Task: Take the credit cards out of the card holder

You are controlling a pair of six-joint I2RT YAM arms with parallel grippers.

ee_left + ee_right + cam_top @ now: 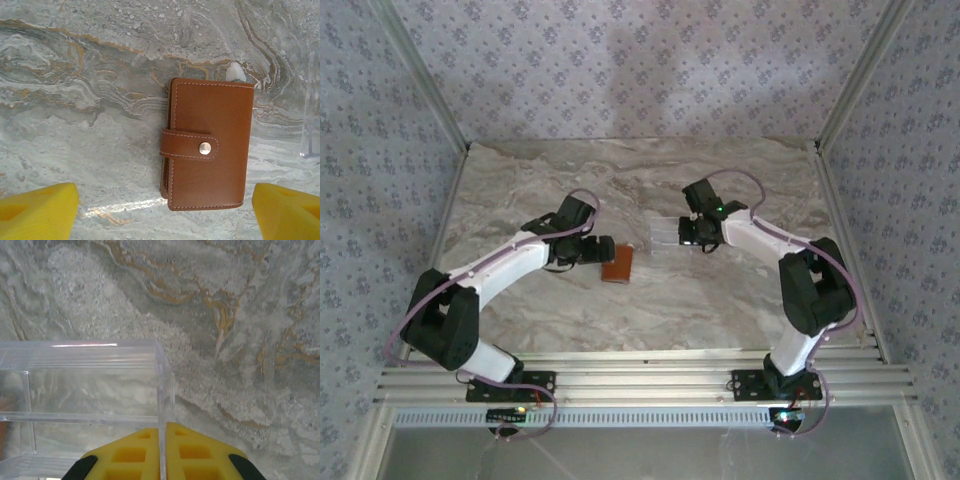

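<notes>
- Left tool (162, 202) — jaws wide. Its yellow fingers (37, 212) sit at the two lower corners of the wrist view, and nothing is gripped between them.
- Card holder (207, 157): brown leather, closed, with the strap fastened across its front by a metal snap (204, 148). It lies flat on the marbled desk (75, 125).
- The card holder is just ahead of the left tool, within the span of its fingers and closer to the finger on the right of the wrist view.
- Top view: the card holder lies between the two tools, just beside the left one's tip.
- Right tool (164, 450) — jaws narrow, closed on the thin upright wall of a clear plastic tray (80, 385). The wall runs straight up between the yellow pads.
- The tray stands on the desk and extends left of the right tool in its wrist view. In the top view it is near the card holder but apart from it.
</notes>
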